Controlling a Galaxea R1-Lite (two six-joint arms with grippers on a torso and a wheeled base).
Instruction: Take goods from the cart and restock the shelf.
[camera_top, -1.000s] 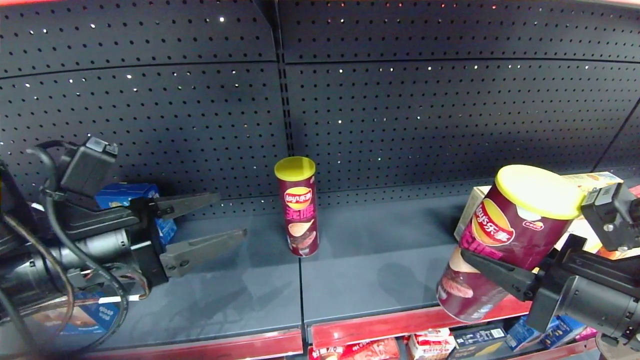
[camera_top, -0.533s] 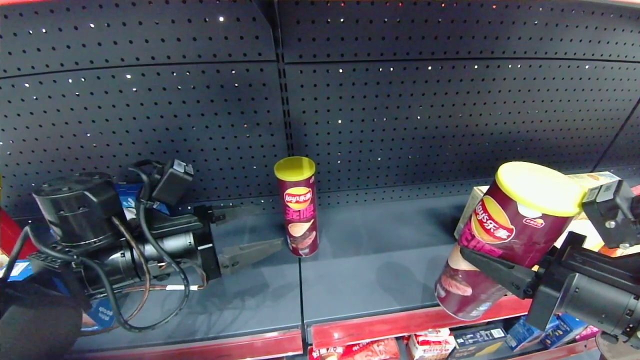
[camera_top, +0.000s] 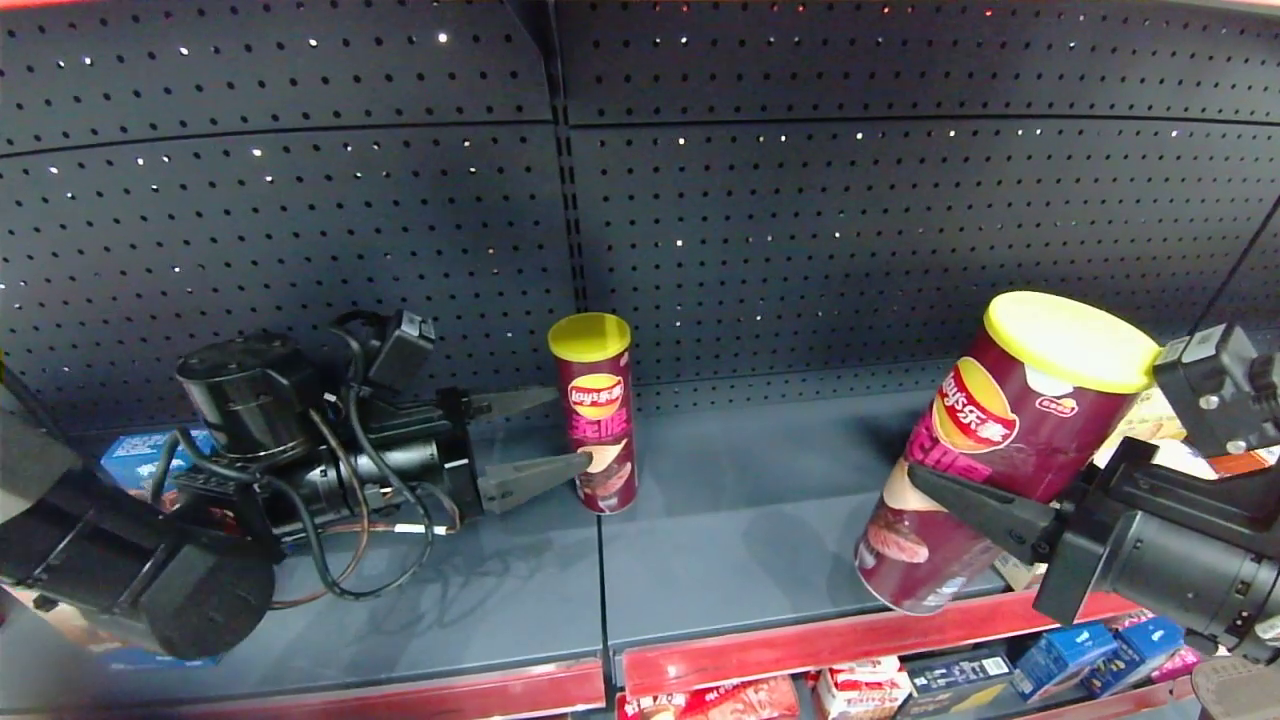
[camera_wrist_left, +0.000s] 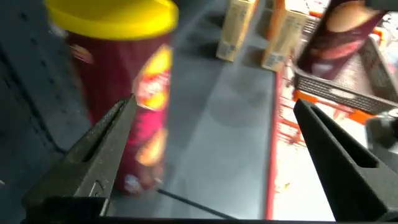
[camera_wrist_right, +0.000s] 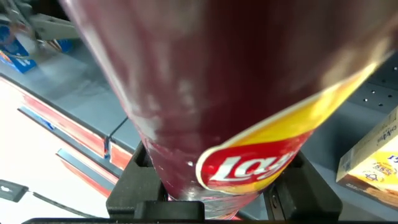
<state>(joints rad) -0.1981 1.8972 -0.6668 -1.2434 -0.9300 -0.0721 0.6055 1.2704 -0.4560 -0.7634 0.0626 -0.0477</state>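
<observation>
A maroon chip can with a yellow lid (camera_top: 594, 410) stands upright mid-shelf, near the pegboard. My left gripper (camera_top: 572, 428) is open at the can's left side. Its near fingertip overlaps the can's lower front and its far fingertip ends at the can's edge. In the left wrist view the same can (camera_wrist_left: 124, 93) stands just past one finger (camera_wrist_left: 93, 162) of the left gripper (camera_wrist_left: 211, 124). My right gripper (camera_top: 965, 500) is shut on a second, tilted chip can (camera_top: 1010, 440) above the shelf's front right edge. That held can (camera_wrist_right: 236, 106) is close in the right wrist view.
Pale yellow boxes (camera_top: 1150, 425) stand on the shelf behind the held can, and also show as boxes (camera_wrist_left: 233, 28) in the left wrist view. A blue box (camera_top: 135, 452) lies far left. The red shelf lip (camera_top: 780, 650) runs along the front, with packaged goods (camera_top: 860, 690) below.
My left arm has swung right along the shelf until its open fingers reached the standing can. My right gripper has lifted its can slightly up and to the left.
</observation>
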